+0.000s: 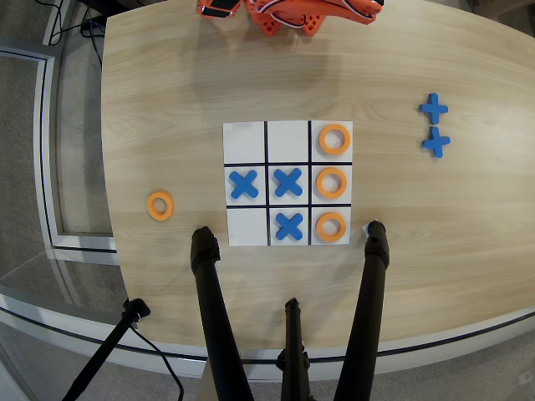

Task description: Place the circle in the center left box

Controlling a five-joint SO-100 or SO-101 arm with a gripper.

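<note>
Orange circle [160,205] beside board [287,184], unlabelled

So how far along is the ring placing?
Looks done: an orange ring sits in the middle-row end square, right side in the overhead view. Nothing under way; the arm is folded at the picture's top edge. One spare ring lies off the board.

Looks like an office or meeting room: big rounded wood-laminate table [167,100], grey carpet [25,150]. Cables [71,29] trail on the floor, and a tripod [284,334] stands by the table's edge.
</note>
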